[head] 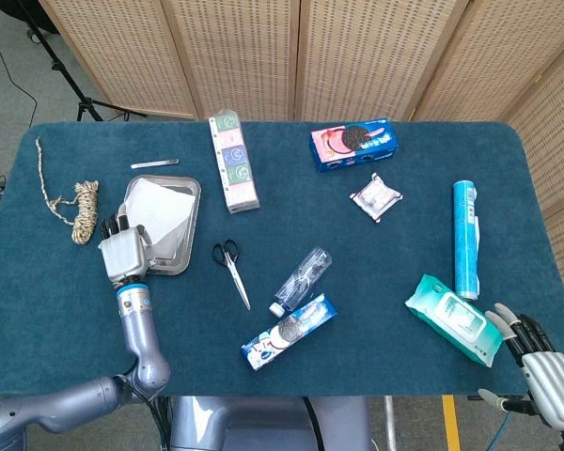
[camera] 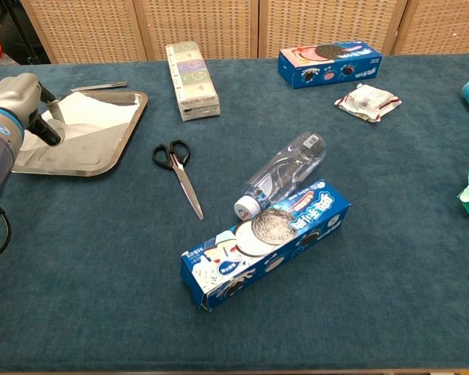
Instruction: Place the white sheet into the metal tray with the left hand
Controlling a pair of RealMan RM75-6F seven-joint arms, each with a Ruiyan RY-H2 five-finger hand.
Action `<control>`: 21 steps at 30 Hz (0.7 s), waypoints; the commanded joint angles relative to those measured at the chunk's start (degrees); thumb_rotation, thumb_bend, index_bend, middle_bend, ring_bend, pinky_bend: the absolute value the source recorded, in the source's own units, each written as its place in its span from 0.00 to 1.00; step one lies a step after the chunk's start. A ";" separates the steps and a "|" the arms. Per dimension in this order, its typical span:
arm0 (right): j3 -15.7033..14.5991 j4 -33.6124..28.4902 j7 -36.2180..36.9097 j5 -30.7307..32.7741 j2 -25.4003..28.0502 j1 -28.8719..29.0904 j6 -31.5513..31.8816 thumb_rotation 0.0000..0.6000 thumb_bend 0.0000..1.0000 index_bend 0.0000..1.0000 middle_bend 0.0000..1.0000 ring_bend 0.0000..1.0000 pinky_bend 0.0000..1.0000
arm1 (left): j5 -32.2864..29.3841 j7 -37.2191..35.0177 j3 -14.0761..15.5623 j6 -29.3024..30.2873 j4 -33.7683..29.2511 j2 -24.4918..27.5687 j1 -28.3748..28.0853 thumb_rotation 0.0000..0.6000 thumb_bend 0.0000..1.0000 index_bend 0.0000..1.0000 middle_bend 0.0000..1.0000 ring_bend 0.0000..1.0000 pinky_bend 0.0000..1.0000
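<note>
The white sheet [head: 162, 210] [camera: 98, 112] lies mostly inside the metal tray [head: 189, 225] [camera: 102, 160] at the table's left. Its near-left corner is lifted toward my left hand [head: 124, 252] [camera: 19, 109]. That hand hovers over the tray's near-left corner, and its dark fingers [camera: 47, 129] pinch the sheet's edge there. My right hand [head: 542, 365] hangs off the table's front right edge with its fingers spread and holds nothing. The chest view does not show it.
Black scissors [head: 230, 266] [camera: 176, 168] lie just right of the tray. A clear bottle [head: 301, 279] and a blue cookie box [head: 289, 331] sit mid-table. A coil of rope [head: 83, 209] lies left of the tray, a small metal strip [head: 154, 164] and a long box [head: 233, 162] behind it.
</note>
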 commanded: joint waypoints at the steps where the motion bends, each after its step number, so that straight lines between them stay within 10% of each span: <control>1: -0.03 0.00 0.03 -0.03 0.00 0.00 0.01 1.00 0.00 0.00 0.00 0.00 0.00 | 0.06 -0.31 0.13 -0.26 0.42 -0.03 -0.20 0.99 0.43 0.67 0.00 0.00 0.00; 9: -0.03 0.07 -0.09 -0.29 -0.19 -0.11 0.51 1.00 0.00 0.00 0.00 0.00 0.00 | 1.82 -3.60 1.32 -1.53 -1.10 1.27 0.41 0.93 0.27 0.43 0.00 0.00 0.00; 21: 0.01 0.32 0.22 -0.49 -0.33 -0.40 1.46 1.00 0.00 0.00 0.00 0.00 0.00 | 4.54 -9.70 2.47 -3.11 -8.48 4.78 2.24 0.81 0.23 0.32 0.00 0.00 0.00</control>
